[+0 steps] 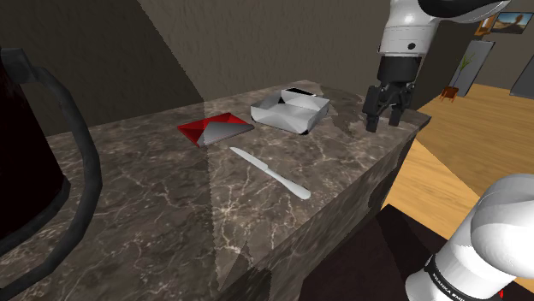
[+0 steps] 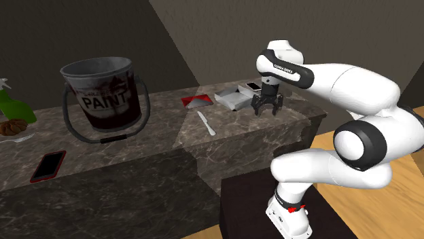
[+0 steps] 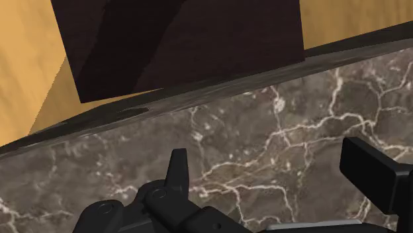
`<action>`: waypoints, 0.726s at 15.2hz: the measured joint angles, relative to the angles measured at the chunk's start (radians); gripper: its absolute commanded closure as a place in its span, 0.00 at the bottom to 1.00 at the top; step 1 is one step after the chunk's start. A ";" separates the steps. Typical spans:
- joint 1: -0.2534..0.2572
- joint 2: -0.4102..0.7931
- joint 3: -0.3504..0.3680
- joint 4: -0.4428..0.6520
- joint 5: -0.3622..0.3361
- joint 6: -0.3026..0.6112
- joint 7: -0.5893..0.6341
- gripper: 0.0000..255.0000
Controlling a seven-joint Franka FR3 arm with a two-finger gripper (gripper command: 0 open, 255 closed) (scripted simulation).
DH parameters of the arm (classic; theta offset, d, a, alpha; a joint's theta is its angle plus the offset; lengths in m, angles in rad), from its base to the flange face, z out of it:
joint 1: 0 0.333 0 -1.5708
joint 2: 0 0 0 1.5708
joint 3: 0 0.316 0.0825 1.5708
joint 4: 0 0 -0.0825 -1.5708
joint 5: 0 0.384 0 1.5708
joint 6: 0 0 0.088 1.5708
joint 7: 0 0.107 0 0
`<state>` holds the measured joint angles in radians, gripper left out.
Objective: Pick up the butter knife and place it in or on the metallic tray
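A pale butter knife (image 1: 269, 172) (image 2: 206, 123) lies flat on the dark marble counter (image 1: 171, 205) (image 2: 149, 129), in front of a grey metallic tray (image 1: 292, 110) (image 2: 234, 97). My gripper (image 1: 384, 120) (image 2: 266, 108) (image 3: 271, 179) hangs open over the counter's end near its edge, to the shoulder view's right of the tray and well away from the knife. Nothing is between its fingers (image 3: 177, 171); under them is bare marble.
A red and grey flat thing (image 1: 214, 129) (image 2: 197, 101) lies beside the tray. A large paint bucket (image 2: 105, 95) (image 1: 34, 154) stands further along, with a red phone (image 2: 48, 166), a green bottle (image 2: 13, 107) and a plate (image 2: 13, 132) beyond. Wooden floor (image 1: 462, 171) lies past the counter's end.
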<state>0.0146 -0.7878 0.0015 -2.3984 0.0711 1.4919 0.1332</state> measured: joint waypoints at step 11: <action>0.084 0.173 0.179 0.102 0.082 0.128 0.115 0.00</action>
<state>0.0988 -0.6150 0.1803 -2.2968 0.1534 1.6204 0.2486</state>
